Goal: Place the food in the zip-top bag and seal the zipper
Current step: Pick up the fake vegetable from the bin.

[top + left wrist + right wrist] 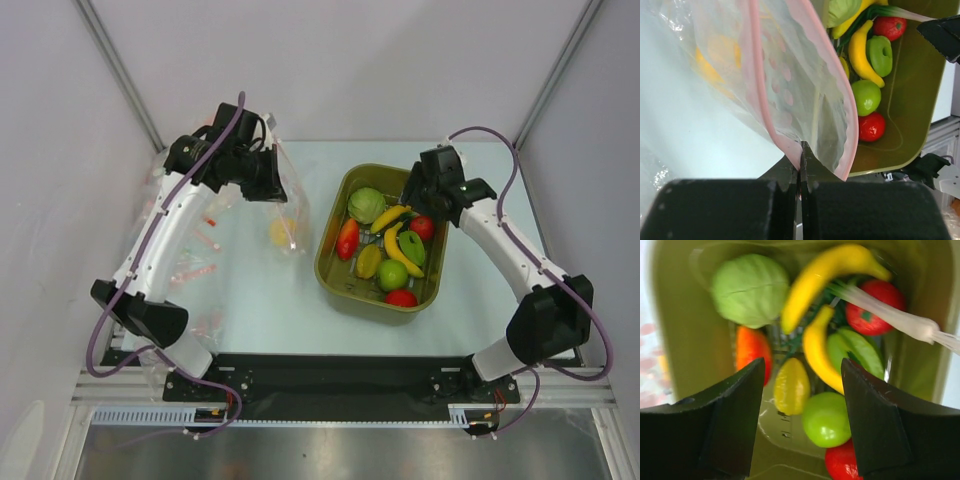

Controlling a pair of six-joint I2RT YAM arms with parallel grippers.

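Observation:
My left gripper (268, 182) is shut on the pink zipper (757, 75) edge of the clear zip-top bag (292, 212), which hangs from it above the table with its mouth gaping; a yellow piece (281, 232) lies inside. The pinch shows at my left gripper (801, 150). My right gripper (418, 196) hovers open over the olive tub (335, 272), nothing between its fingers. Below my right gripper (802, 362) lie the food: a star fruit (791, 386), green apple (826, 419), two bananas (817, 355) and a red tomato (842, 462).
The tub also holds a green cabbage (750, 290), an orange-red piece (751, 352), a second tomato (875, 305) and a white spring onion (890, 310). Dotted clear bags (195, 250) lie on the table's left side. Grey walls close in the table.

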